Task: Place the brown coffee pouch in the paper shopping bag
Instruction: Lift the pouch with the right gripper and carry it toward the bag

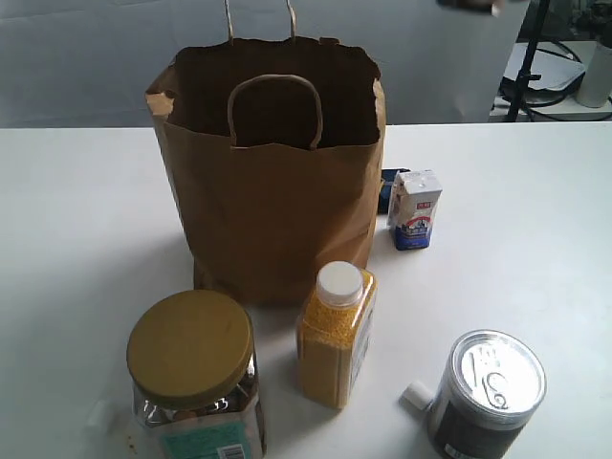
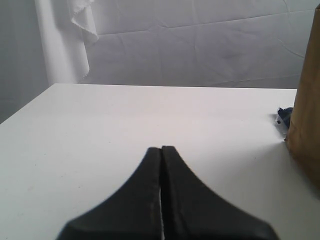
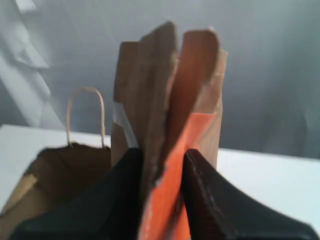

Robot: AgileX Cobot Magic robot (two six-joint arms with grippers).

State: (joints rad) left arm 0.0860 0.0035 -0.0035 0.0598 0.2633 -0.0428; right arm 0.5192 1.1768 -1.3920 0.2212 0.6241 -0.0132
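Brown coffee pouch (image 3: 165,90) stands upright, clamped between the fingers of the right tool (image 3: 163,155), aloft near the open mouth of the paper shopping bag (image 1: 277,210). Left tool (image 2: 161,148) pressed together, low over table (image 2: 100,130).

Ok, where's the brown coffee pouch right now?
In the right wrist view, the brown coffee pouch is clamped upright in the right claw, held up by the open mouth of the paper shopping bag. The exterior view doesn't clearly show it.
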